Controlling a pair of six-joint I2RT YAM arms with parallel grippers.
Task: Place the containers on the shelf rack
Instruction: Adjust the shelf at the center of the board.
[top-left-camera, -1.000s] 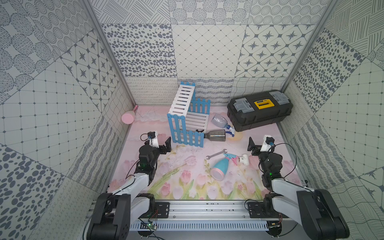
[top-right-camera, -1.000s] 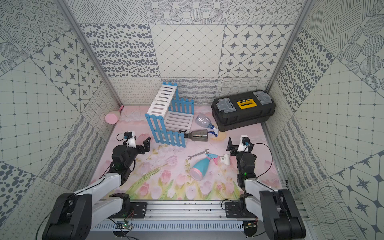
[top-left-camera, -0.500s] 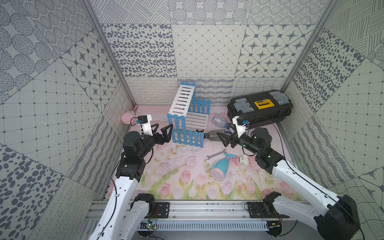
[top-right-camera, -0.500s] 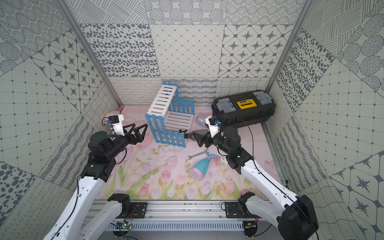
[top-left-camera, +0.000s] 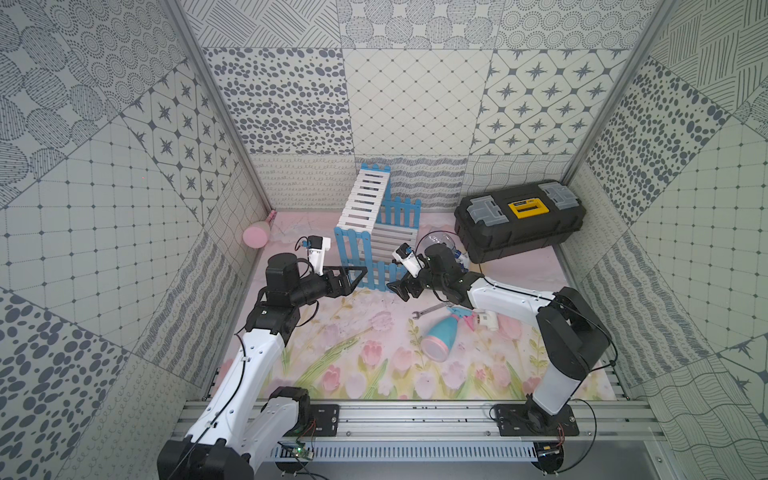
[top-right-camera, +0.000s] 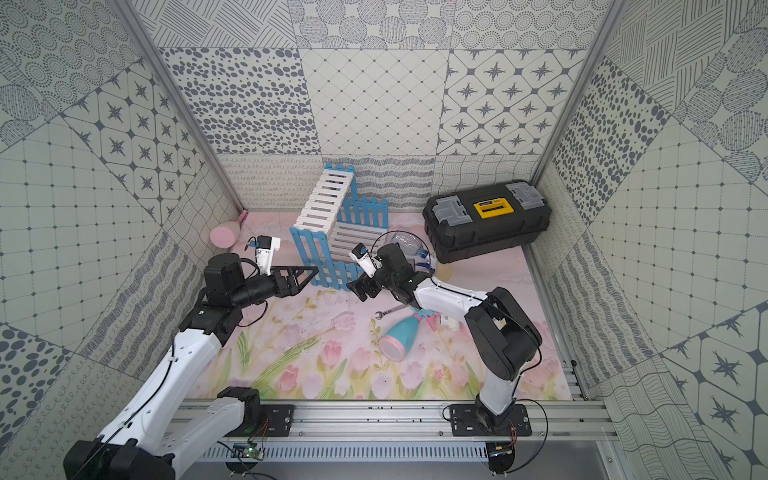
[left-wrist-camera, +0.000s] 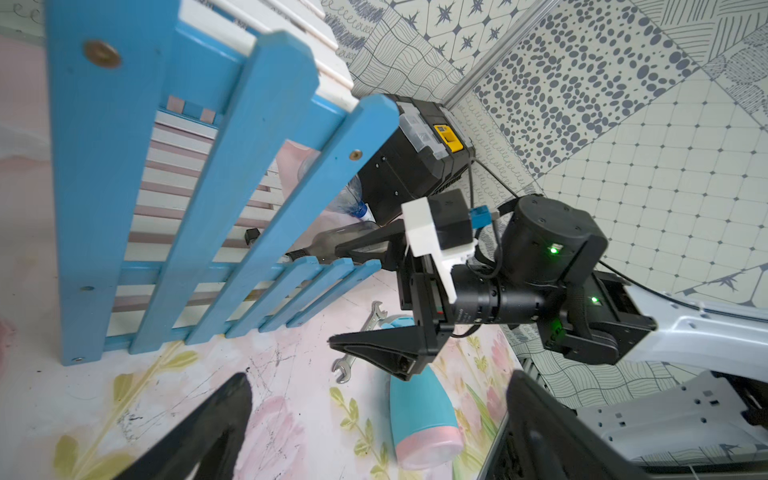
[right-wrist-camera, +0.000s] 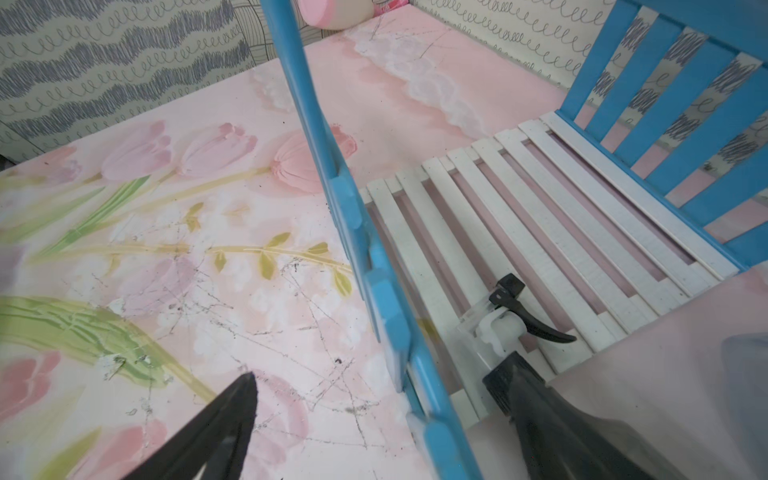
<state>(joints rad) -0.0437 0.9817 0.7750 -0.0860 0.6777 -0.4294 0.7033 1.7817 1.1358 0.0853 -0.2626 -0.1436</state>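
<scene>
1. No word, number or brand can be read in any view.
2. Black plastic toolbox at the far right of the tabletop: its yellow handle bears a small dark strip, perhaps a label, in both top views. It is too small to read.

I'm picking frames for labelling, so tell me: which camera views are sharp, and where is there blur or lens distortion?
In both top views: soft even light, all sharp. Left wrist view: the shelf rack is crisp though wide-angle stretched, the left claw out of focus. Right wrist view: the rack's white slats sharp, its near blue rail and the right claw blurred.
</scene>
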